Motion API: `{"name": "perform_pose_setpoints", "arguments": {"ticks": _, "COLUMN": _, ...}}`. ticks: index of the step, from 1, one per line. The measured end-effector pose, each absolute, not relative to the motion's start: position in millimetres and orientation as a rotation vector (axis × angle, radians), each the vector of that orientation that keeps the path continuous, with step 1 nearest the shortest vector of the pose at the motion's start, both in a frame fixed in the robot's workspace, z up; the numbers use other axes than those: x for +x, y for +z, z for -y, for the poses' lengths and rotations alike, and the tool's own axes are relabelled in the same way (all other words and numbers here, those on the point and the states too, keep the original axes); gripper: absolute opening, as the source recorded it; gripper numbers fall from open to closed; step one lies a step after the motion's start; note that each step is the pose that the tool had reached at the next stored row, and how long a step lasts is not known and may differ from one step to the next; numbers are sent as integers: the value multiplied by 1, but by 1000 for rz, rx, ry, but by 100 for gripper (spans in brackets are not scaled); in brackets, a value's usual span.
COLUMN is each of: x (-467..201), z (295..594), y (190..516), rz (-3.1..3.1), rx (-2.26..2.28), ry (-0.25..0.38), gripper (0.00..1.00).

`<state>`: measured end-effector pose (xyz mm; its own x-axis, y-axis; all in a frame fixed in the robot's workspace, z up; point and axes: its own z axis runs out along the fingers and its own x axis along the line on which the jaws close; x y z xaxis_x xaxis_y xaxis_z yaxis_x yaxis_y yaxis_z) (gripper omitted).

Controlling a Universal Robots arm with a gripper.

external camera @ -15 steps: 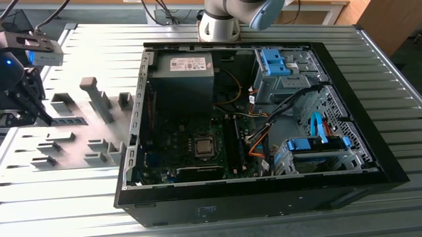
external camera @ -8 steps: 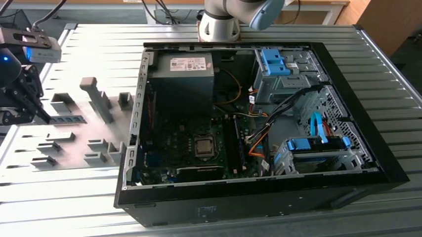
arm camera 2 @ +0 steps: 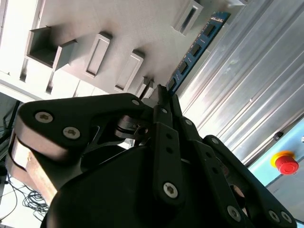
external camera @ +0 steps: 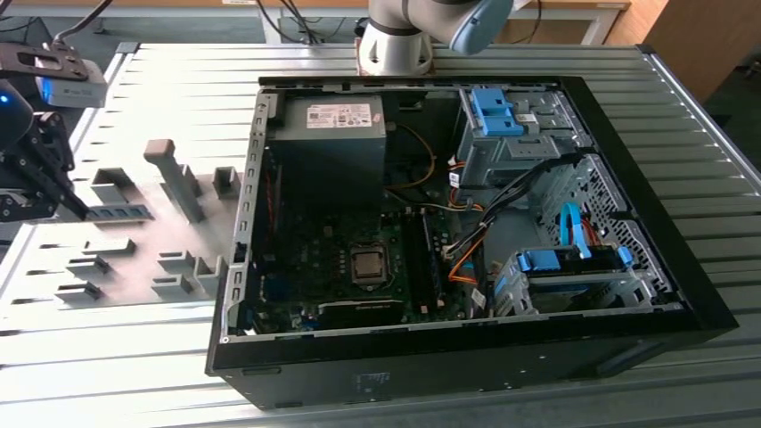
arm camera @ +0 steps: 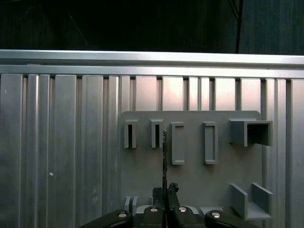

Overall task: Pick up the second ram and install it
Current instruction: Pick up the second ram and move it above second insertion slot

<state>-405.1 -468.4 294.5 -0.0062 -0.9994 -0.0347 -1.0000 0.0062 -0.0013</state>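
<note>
The second ram (external camera: 120, 212) is a thin green-blue stick with black chips. It lies level over the grey fixture plate (external camera: 131, 294) at the exterior view's left. My gripper (external camera: 74, 210) is at its near end, shut on it. In the second wrist view the ram (arm camera 2: 194, 50) reaches out from the closed fingertips (arm camera 2: 164, 97) towards the ribbed table. In the first wrist view the ram (arm camera: 165, 156) shows edge-on, rising from my gripper (arm camera: 166, 191) over the plate (arm camera: 190, 185). I cannot tell whether it still touches a holder.
The open black computer case (external camera: 476, 357) lies on the ribbed metal table (external camera: 107, 374), with its motherboard (external camera: 356, 267) and blue drive brackets (external camera: 571, 263) exposed. Grey upright blocks (external camera: 178, 183) stand on the fixture plate. The arm's base (external camera: 398, 45) is behind the case. A red stop button (arm camera 2: 285, 164) is nearby.
</note>
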Motion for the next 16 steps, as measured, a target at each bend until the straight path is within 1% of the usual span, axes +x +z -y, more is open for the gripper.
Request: {"name": "perform_pose_setpoints", "arguments": {"ticks": 16, "x": -405, "z": 468, "y": 309, "rz": -2210, "rx": -2196, "ry": 37, "gripper": 14}}
